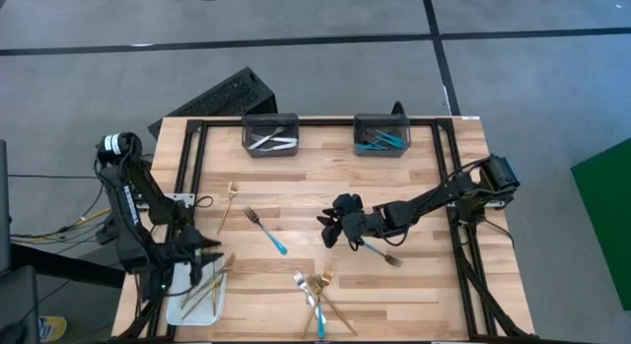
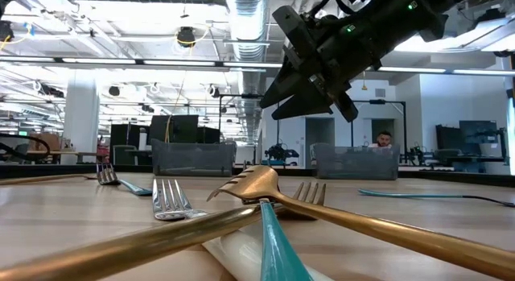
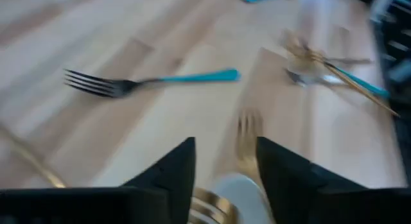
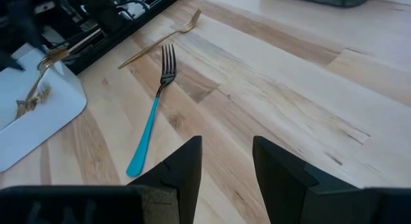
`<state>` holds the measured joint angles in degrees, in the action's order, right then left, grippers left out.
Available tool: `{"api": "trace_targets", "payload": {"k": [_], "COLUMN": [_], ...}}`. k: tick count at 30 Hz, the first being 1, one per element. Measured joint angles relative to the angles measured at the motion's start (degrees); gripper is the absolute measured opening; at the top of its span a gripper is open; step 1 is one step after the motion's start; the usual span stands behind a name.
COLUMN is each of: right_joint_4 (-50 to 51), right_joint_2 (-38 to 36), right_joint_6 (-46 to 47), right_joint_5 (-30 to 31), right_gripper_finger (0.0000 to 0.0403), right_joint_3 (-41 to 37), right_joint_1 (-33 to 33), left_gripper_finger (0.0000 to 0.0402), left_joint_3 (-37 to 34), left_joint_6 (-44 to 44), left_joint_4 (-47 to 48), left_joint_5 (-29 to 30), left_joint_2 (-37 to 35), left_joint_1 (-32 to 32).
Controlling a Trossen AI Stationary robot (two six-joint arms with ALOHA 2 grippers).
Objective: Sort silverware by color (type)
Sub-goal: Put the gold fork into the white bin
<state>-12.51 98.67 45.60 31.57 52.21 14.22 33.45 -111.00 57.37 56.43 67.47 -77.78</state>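
My left gripper (image 1: pixel 207 255) (image 3: pixel 225 153) is open, low over the white tray (image 1: pixel 193 303) at the table's near left corner. The tray holds gold forks (image 1: pixel 209 285), and one gold fork (image 3: pixel 247 131) shows blurred below the fingers. My right gripper (image 1: pixel 330 229) (image 4: pixel 228 153) is open and raised above the middle of the table (image 2: pixel 278 100). A turquoise-handled fork (image 1: pixel 266 229) (image 4: pixel 154 115) lies flat to its left. A gold fork (image 1: pixel 229 201) (image 4: pixel 160 41) lies farther left. Another fork (image 1: pixel 380 250) lies just right of the right gripper. A mixed pile (image 1: pixel 315 293) (image 2: pixel 257 192) lies at the near edge. My left gripper stands open from above over the tray; I cannot tell whether a gold fork is between its fingers or whether either finger touches one.
Two dark grey bins stand at the far edge: the left bin (image 1: pixel 271 135) holds silver pieces, the right bin (image 1: pixel 382 135) holds turquoise ones. A black frame (image 1: pixel 192 176) runs along the table's left and right sides. Bare wood lies between the bins and the forks.
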Motion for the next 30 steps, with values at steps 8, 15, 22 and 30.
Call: {"api": "trace_targets", "payload": {"k": [8,15,22,30], "right_joint_4": [-0.1,-0.1,0.0,0.7], "right_joint_2": [0.0,0.0,0.0,0.0], "right_joint_6": [0.0,0.9,0.7,0.0], "right_joint_5": [-0.1,-0.2,-0.2,-0.1], "right_gripper_finger": [0.0163,0.0163,0.0163,0.0163], "right_joint_3": [0.0,0.0,0.0,0.0], "right_joint_1": [-0.1,-0.4,0.1,0.9], "left_gripper_finger": [0.0212,0.0213,0.0203,0.0179], "left_joint_3": [0.0,0.0,0.0,0.0], "left_joint_6": [-0.4,13.3,28.0,43.7], "left_joint_4": [6.7,4.2,3.0,-3.2], "left_joint_5": [-9.3,-14.1,-17.0,-18.4], "left_joint_2": [0.0,0.0,0.0,0.1], "left_joint_1": [15.9,33.6,51.0,65.5]}}
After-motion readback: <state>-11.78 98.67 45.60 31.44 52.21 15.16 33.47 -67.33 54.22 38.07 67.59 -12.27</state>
